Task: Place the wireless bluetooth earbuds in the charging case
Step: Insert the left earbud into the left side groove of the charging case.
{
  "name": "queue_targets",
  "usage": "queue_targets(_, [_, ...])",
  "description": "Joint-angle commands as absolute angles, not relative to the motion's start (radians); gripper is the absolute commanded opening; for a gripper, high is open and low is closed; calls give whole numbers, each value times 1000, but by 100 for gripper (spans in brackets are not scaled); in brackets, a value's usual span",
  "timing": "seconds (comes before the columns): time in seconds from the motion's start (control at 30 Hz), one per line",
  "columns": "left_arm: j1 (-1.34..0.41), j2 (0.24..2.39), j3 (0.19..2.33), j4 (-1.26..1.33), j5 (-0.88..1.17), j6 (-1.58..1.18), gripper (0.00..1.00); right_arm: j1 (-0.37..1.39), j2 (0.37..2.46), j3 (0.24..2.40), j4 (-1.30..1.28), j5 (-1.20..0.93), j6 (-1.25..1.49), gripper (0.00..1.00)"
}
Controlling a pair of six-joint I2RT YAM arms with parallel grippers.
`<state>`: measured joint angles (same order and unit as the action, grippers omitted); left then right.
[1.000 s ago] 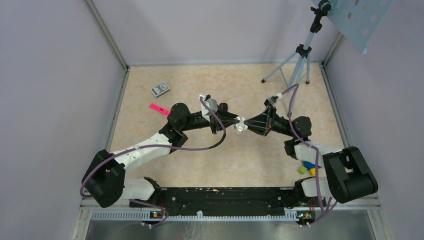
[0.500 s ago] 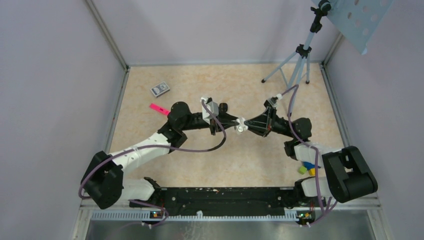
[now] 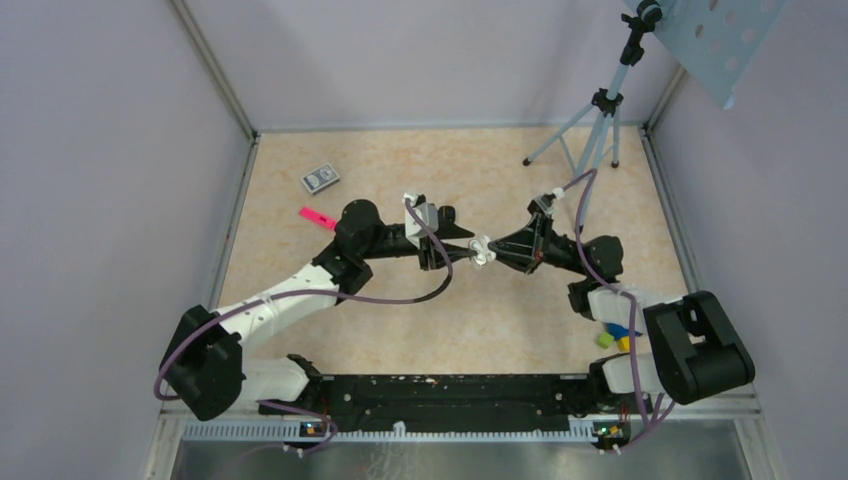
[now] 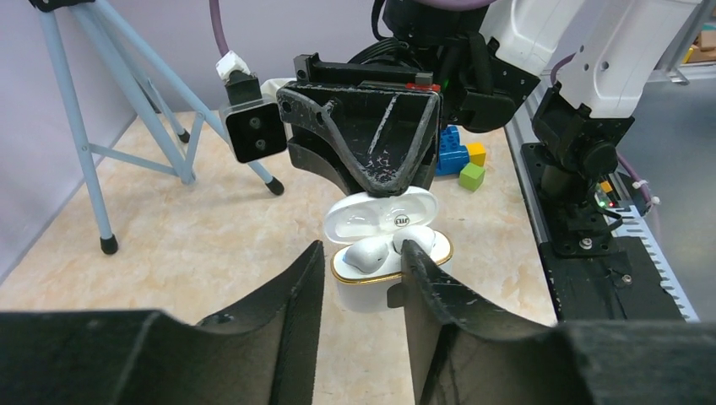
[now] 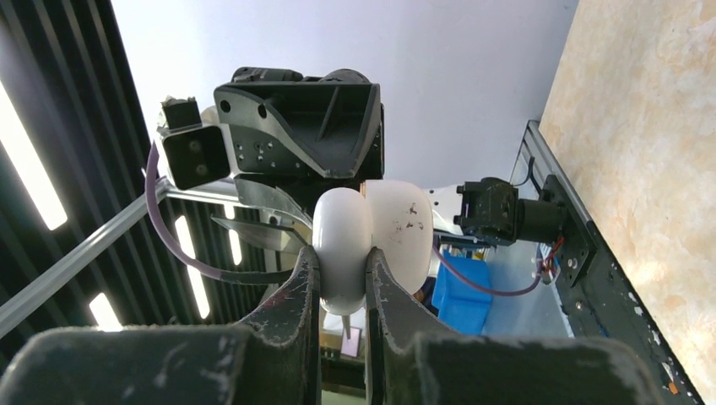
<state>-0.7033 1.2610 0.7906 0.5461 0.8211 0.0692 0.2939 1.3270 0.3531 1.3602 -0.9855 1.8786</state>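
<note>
From above, the two arms meet near the middle of the bench (image 3: 500, 330), where the white charging case (image 3: 481, 249) sits between the left end effector (image 3: 466, 248) at its 9 o'clock and the right end effector (image 3: 492, 250) at its 3 o'clock. A small printed box (image 3: 320, 178) and a pink strip (image 3: 319, 217) lie toward 10 o'clock. A tripod (image 3: 598, 125) stands at 1 o'clock, and coloured blocks (image 3: 612, 338) rest at 4 o'clock beside the right arm's base. In the left wrist view the case is open, its lid (image 4: 380, 221) tipped up at 12 o'clock. Two white earbuds (image 4: 365, 251) are seated side by side in the gold-rimmed base, one in each well. The left end effector is released: its dark fingers (image 4: 300, 295) stand apart in front of the case with nothing pinched between them, and the right-hand finger overlaps the front of the base. In the right wrist view the right end effector (image 5: 342, 261) is clenched on one rounded white half of the case, with the other half bulging out at 2 o'clock.
</note>
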Motion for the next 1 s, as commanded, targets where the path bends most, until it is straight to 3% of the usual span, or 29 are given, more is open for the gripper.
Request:
queue_targets(0.0, [-709,1279,811,497,863,39,47,307,1298,375,1396,-934,1842,0])
queue_targets(0.2, [-709,1258,819,498,847,38,53,307,1273,379,1313,-941,1793,0])
queue_targets(0.3, [-709,1226,841,461,811,52,62,307,1245,394,1205,-946,1727,0])
queue_targets(0.43, [-710,1166,881,370,758,64,79,306,1160,452,857,-934,1479,0])
queue_targets(0.6, [-707,1079,918,221,604,71,86,307,1133,573,301,-842,1116,0])
queue_targets(0.73, [-703,994,888,163,361,46,98,308,1243,587,342,-799,1089,0])
queue_targets(0.97, [-658,924,897,23,75,-75,99,309,1450,710,285,-689,970,0])
